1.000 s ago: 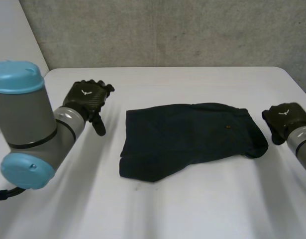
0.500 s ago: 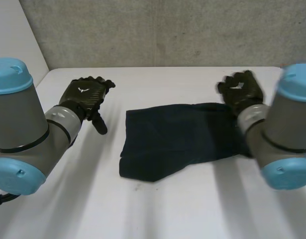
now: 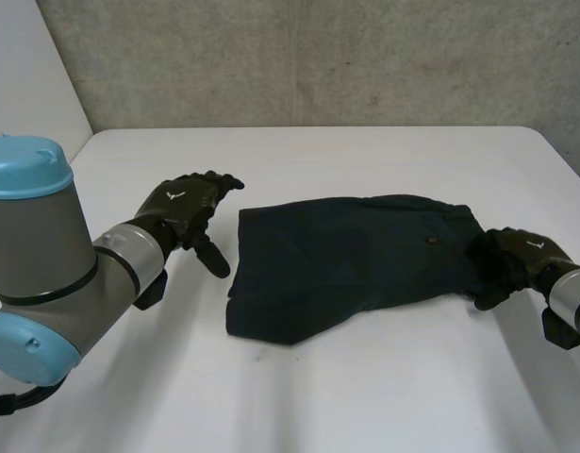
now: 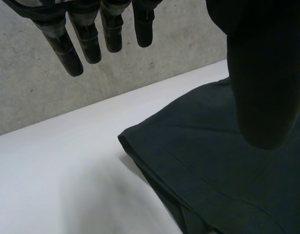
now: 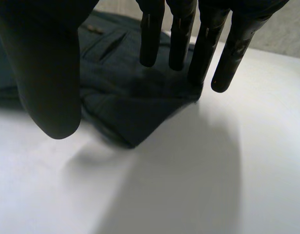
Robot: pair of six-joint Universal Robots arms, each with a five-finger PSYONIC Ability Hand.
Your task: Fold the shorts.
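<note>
Dark navy shorts (image 3: 346, 260) lie flat across the middle of the white table (image 3: 365, 387), folded over, a small button showing near their right end. My left hand (image 3: 186, 209) hovers just off their left edge, open with fingers straight; in the left wrist view its four fingers (image 4: 84, 39) show against the grey wall and its thumb over the shorts. My right hand (image 3: 512, 262) is low at the shorts' right end, open. In the right wrist view its fingertips (image 5: 203, 58) stand over the cloth's corner (image 5: 120, 97), and nothing is pinched between them and the thumb.
A grey concrete wall (image 3: 318, 57) runs behind the table's far edge. A pale wall panel (image 3: 25, 75) stands at the far left. Bare white table surrounds the shorts on all sides.
My right arm swung up over the shorts' far right end, then came down low at their right end, its hand now open. My left hand moved closer to the left edge.
</note>
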